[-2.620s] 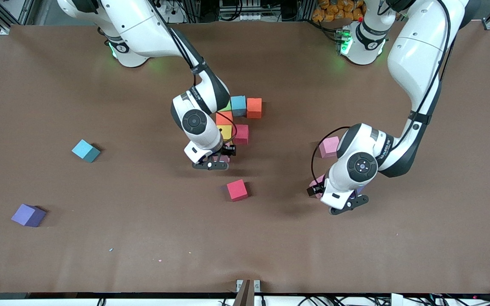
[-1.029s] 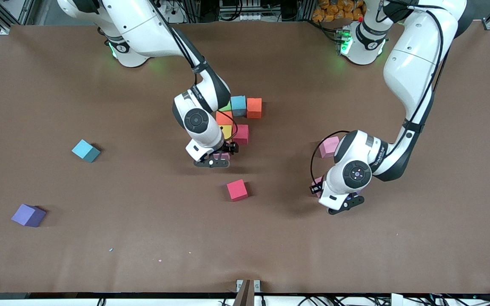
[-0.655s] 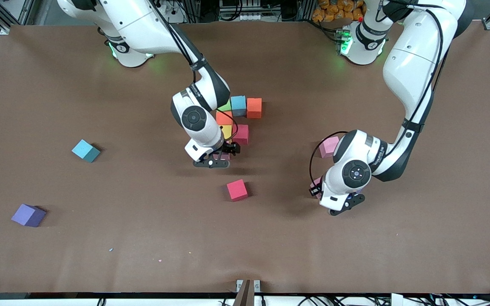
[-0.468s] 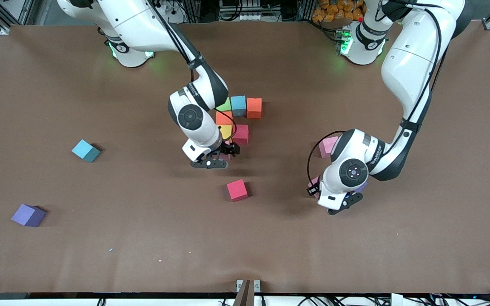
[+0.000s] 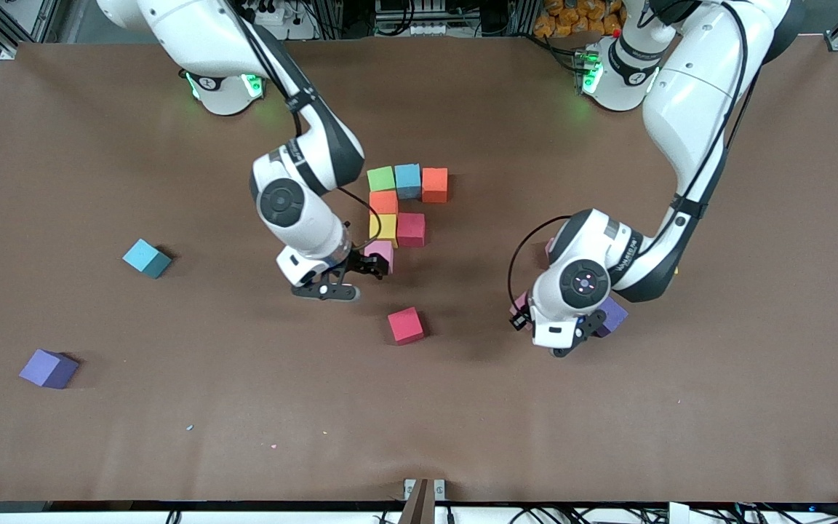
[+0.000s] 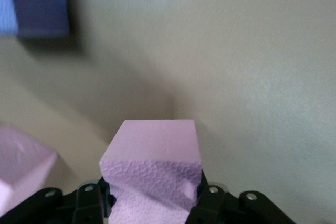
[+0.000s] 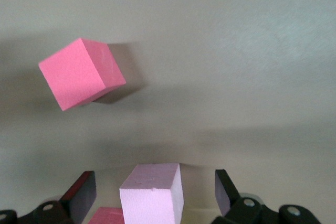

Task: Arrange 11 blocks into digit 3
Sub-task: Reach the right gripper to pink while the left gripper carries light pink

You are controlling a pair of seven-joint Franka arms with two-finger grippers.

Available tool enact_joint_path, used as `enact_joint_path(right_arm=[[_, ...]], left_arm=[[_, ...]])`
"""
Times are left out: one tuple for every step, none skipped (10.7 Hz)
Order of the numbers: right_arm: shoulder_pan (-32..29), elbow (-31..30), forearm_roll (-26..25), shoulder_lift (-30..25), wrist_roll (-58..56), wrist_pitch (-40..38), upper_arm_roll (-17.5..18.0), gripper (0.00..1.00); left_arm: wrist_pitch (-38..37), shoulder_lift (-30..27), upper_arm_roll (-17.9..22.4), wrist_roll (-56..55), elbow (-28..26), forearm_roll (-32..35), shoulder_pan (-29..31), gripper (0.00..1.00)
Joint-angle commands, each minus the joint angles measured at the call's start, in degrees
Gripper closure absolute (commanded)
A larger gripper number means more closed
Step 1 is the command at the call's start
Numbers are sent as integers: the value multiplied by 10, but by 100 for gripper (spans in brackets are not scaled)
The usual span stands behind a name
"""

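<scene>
We see block cluster at table centre, our landmark. Right gripper released, fingers spread either side of cluster's nearest pink block. Left gripper clenched on another pink block, off cluster toward left arm's end.

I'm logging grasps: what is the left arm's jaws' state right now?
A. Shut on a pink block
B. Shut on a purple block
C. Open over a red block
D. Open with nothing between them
A: in the left wrist view the left gripper clamps a pink block from both sides.
</scene>
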Motion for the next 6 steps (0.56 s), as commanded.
enact_joint_path(right_arm=[[-35,-10,-13,-29,-38,-20,6,0],[-52,-9,-14,-30,-61,-21,6,0],[-71,-5,-16,-25,-100,-18,6,0],[-80,3,-16,-23,-138,-15,5,0],[-90,13,-16,-18,-172,-14,3,0],[-96,20,-18,-16,-191,-14,2,0]], left_arm=[[-6,-16,-19,-102,-20,-8,-1,100],[-5,-17,-32,-139,-23,-9,0,100],[-4,-17,-40,-197,-27,-6,-3,100],[-3,-16,-41,-262,-31,-3,-21,100],[4,-16,-40,-316,-34,-2,-37,100],[12,-17,-42,-373,-37,-2,-40,100]])
